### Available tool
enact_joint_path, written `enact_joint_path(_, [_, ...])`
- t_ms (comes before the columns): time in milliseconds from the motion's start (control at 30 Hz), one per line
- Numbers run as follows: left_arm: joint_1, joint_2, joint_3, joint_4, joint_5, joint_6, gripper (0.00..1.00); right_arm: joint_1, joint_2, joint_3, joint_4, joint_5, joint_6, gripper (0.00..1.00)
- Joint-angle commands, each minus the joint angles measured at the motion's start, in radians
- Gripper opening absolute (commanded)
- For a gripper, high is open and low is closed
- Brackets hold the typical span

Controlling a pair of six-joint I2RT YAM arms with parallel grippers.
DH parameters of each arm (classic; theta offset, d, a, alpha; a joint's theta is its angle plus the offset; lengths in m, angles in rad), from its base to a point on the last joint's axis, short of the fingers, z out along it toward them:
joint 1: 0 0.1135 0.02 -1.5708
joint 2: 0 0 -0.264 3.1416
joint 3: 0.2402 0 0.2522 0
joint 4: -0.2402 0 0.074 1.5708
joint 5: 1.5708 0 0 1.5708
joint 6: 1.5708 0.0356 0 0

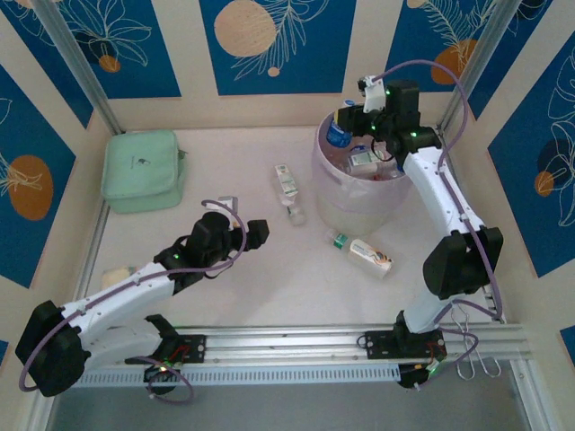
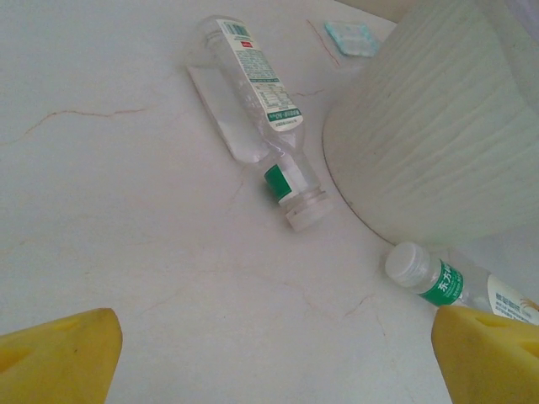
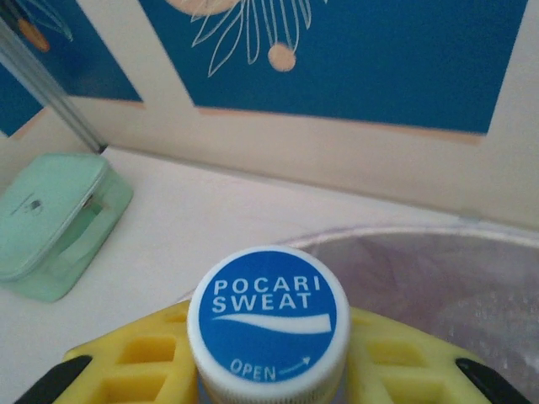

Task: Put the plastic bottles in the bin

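Right gripper (image 3: 268, 362): fingers clamped on a clear plastic bottle, its blue cap (image 3: 268, 313) reading "POCARI SWEAT", "OPEN", held at the rim of the large round translucent lavender-white bin (image 1: 352, 214). Several labelled bottles (image 1: 364, 162) lie inside.

Left gripper (image 2: 269, 362): fingers wide, empty, above the white desk (image 1: 269, 283).

On the desk near the bin:
- a clear bottle with a white printed label (image 2: 263, 101)
- a white-capped bottle with a green band (image 2: 438, 284)

Mint-green square soft pouch (image 1: 142, 171) sits well apart, far left.

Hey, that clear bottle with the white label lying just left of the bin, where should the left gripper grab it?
I'd take the clear bottle across its labelled body, coming straight down from above with the left gripper turned so its fingers straddle the width. It lies flat on its side, and the bin crowds its cap end.
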Motion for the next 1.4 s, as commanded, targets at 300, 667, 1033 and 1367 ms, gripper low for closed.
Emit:
enact_joint_path(300, [0.030,-0.017,0.005,-0.011,0.007,0.008,0.94,-0.065,0.071,0.180,-0.445,-0.232,0.176,0.06])
enact_joint_path(667, [0.047,0.029,0.034,-0.019,0.037,0.015,0.94,0.018,0.219,0.166,-0.389,-0.106,0.201,0.27])
enact_joint_path(1033, [0.051,0.236,0.160,0.005,0.038,0.026,0.97,0.032,0.110,0.417,-0.567,-0.035,0.095,0.77])
enact_joint_path(1367, [0.075,0.569,0.370,0.056,0.025,-0.046,0.99,0.012,0.032,0.402,-0.566,0.052,0.044,0.64])
